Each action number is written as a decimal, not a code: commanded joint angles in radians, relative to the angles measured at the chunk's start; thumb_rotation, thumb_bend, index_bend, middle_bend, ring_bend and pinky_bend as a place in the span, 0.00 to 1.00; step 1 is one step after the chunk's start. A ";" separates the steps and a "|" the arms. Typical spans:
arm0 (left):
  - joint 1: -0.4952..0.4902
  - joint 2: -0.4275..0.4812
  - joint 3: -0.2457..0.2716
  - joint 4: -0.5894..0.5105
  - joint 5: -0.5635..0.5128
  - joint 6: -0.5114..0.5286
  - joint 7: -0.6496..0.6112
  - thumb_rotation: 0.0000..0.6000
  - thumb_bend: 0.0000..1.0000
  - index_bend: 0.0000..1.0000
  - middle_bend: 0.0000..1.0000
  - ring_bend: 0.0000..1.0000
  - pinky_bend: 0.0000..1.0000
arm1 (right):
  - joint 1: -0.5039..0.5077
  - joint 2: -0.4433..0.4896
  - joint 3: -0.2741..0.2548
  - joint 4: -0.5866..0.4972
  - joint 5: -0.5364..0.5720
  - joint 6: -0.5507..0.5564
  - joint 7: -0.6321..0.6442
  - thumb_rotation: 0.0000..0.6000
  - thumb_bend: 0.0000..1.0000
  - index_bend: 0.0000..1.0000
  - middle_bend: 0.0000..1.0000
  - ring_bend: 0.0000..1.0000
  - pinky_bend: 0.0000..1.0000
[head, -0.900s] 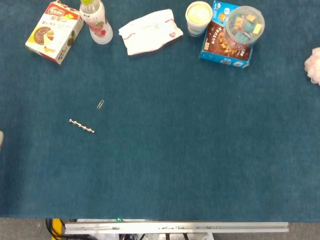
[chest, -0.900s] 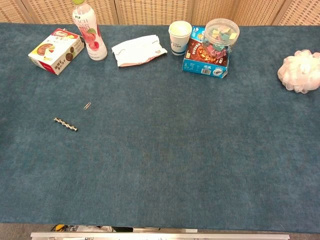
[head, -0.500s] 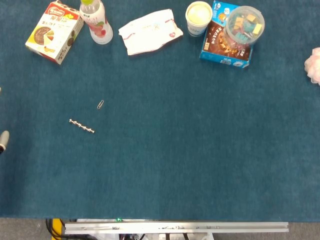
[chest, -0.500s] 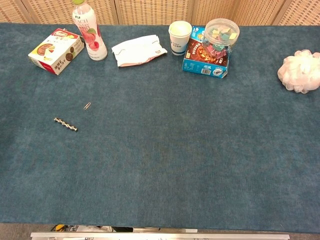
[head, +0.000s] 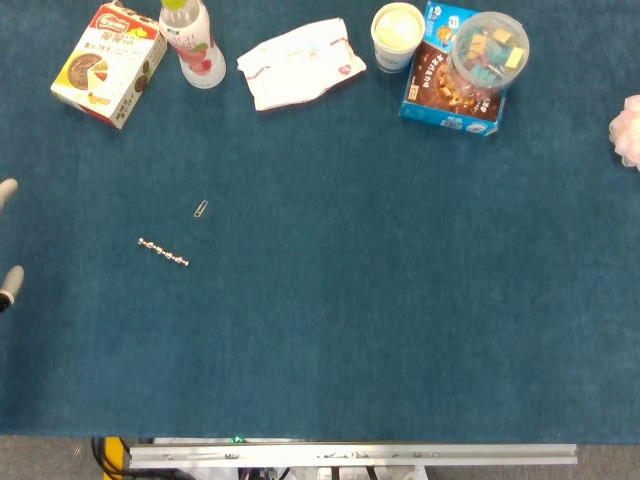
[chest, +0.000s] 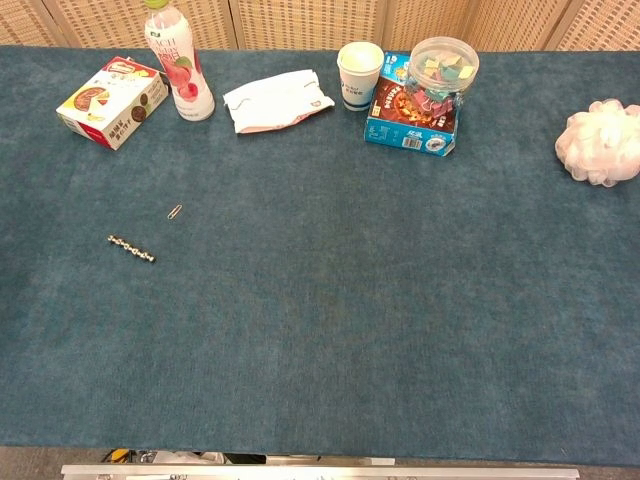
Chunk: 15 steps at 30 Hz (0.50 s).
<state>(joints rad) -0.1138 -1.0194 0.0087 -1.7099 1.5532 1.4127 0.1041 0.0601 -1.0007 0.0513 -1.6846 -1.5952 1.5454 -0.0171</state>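
Only the fingertips (head: 8, 190) of my left hand (head: 7, 240) showed at the head view's edge, apparently spread and empty. Nearest lay the bead chain (head: 163, 252) on the worktop (head: 350, 320): light, limp, slippery, best pinched mid-length. Right hand unseen.

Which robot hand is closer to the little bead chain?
Left. Its fingertips peek in at the table's left edge, apart from the bead chain. The right hand is out of sight.
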 joint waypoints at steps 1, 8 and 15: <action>-0.019 0.018 0.010 -0.006 0.012 -0.034 -0.001 1.00 0.32 0.10 0.15 0.15 0.08 | 0.013 0.012 0.005 -0.011 -0.009 -0.013 -0.020 1.00 0.32 0.30 0.37 0.30 0.41; -0.068 0.032 0.016 0.011 0.027 -0.110 0.006 1.00 0.32 0.15 0.29 0.29 0.30 | 0.037 0.028 0.013 -0.053 -0.023 -0.032 -0.055 1.00 0.32 0.30 0.37 0.30 0.41; -0.153 0.033 0.024 0.056 0.053 -0.235 -0.003 1.00 0.32 0.20 0.50 0.49 0.61 | 0.049 0.021 0.011 -0.058 -0.010 -0.059 -0.064 1.00 0.32 0.30 0.37 0.30 0.41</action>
<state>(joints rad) -0.2392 -0.9871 0.0290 -1.6685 1.5966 1.2120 0.1050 0.1078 -0.9787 0.0629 -1.7426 -1.6067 1.4879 -0.0795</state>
